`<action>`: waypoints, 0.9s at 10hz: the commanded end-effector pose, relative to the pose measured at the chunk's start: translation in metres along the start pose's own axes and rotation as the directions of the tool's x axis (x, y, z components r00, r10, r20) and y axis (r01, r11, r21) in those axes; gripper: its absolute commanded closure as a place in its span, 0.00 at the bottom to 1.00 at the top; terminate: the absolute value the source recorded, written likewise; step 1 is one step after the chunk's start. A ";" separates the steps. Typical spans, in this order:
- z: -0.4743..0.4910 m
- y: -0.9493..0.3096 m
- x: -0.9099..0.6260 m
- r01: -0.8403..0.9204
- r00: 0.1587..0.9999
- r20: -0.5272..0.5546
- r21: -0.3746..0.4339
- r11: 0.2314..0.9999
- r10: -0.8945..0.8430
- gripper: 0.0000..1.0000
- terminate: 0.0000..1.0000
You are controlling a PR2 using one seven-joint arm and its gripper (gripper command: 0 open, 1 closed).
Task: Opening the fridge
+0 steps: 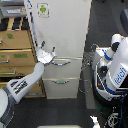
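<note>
Exterior view — pincer (48, 53) spread wide at fridge (62, 30) door's edge.

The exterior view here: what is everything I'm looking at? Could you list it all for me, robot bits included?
Fridge: one, white, tall, in the middle; its door looks shut.
Android sticker: one, green, near the top of the fridge's upper door.
Lower drawers: two, white, at the bottom of the fridge, each with a silver handle.
Wooden cabinet: one, light brown, with drawers bearing small green labels, at the exterior view's left of the fridge.
Floor: dark grey.
Robot body: one, white with blue parts and cables, at the exterior view's right.
Robot arm: one, grey and white, reaching up from the lower left.
Gripper: one, silver, open, at the fridge's left edge just above the upper drawer.
</note>
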 end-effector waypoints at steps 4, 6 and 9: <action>0.002 0.107 0.022 -0.109 0.992 -0.057 0.012 0.994 0.109 0.00 0.00; -0.013 0.113 0.029 -0.121 0.988 -0.109 -0.064 0.991 0.114 0.00 0.00; -0.025 0.128 0.044 -0.174 0.973 -0.179 -0.131 0.976 0.149 0.00 0.00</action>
